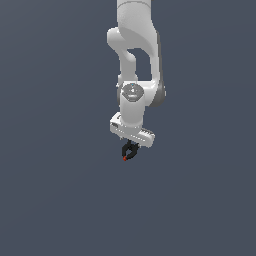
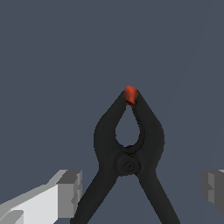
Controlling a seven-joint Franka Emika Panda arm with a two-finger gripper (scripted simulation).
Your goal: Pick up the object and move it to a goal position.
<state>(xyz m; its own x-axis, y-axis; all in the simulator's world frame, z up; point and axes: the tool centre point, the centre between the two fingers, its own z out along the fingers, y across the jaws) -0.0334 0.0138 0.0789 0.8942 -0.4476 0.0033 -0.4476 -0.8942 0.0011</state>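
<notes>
1. Hanging directly under the white arm's gripper (image 1: 131, 145) in the exterior view, the black clamp (image 1: 129, 151) sat between the fingers with its red tip (image 1: 124, 158) pointing down and toward that view's left.
2. In the wrist view the clamp (image 2: 128, 162) filled the middle, its handles splaying back toward the camera and its red tip (image 2: 131, 95) pointing away.
3. The fingers (image 2: 70, 192) stood wide on either side of the handles in that view, apart from them, so the jaws looked open; whether they had any hold on the clamp could not be told.
4. Judging the task, the gripper had reached the clamp, but a firm grasp was not shown.
5. No goal marker appeared in either view, so the carry seemed wholly left to do.
6. No brand, label or writing could be read anywhere.
</notes>
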